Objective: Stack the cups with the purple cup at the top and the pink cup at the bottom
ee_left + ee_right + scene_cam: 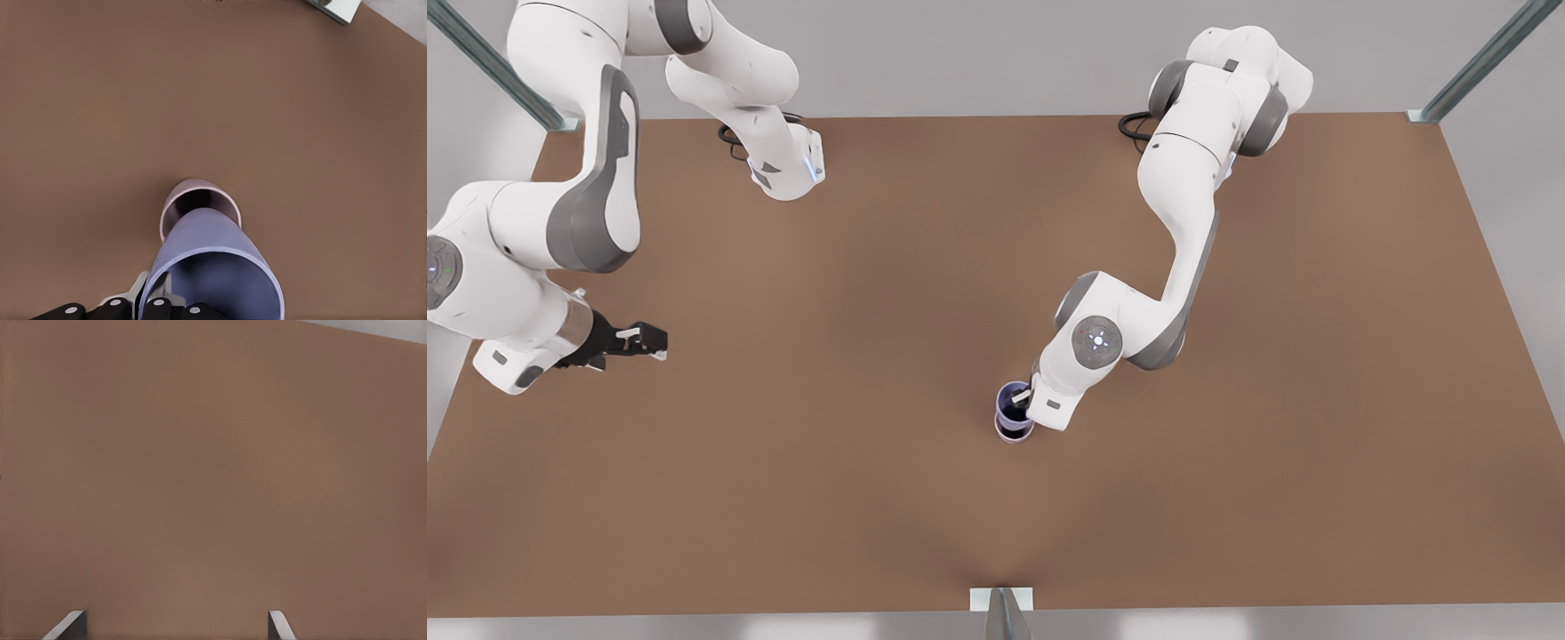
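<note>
Here, in the front view, the left hand is reaching down over the cups just right of the surface's middle, toward five o'clock from centre. It is grasping the purple cup by the rim, one finger inside, and that cup is held above the pink cup, whose rim is peeking out beneath. The right hand is waiting out at nine o'clock, well apart from the cups.

The left wrist view is showing the purple cup close up, its wall pinched at the hand, while the pink cup is standing below it on the surface.

The right wrist view is showing two fingertips spread wide, released, over bare brown surface.

The surface is plain matte brown, with grey floor and metal frame posts lying around it.
</note>
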Robot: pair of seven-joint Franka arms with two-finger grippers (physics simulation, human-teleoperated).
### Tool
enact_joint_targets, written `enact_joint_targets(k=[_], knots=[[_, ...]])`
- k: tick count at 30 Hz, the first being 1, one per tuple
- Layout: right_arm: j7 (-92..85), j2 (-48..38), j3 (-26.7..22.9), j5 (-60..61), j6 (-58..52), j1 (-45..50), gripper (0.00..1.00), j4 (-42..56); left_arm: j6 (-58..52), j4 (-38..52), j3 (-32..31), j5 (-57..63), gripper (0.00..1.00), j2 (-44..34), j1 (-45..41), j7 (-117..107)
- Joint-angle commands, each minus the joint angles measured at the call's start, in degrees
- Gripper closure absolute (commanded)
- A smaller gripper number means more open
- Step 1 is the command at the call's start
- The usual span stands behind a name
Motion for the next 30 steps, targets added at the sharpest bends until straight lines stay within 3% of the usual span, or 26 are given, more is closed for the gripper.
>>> enact_joint_targets(k=[1, 30], knots=[[0.18, -0.13, 0.00, -0.03, -0.19, 0.00, 0.00, 0.06, 1.23, 0.03, 0.09, -0.19, 0.79, -0.09, 0.02, -2.35], [0.01, 0.57, -0.53, 1.90, 0.33, -0.53, 0.00, 0.15, 2.72, -0.76, 0.09, -0.11, 0.79, 0.96, 0.20, -2.35]])
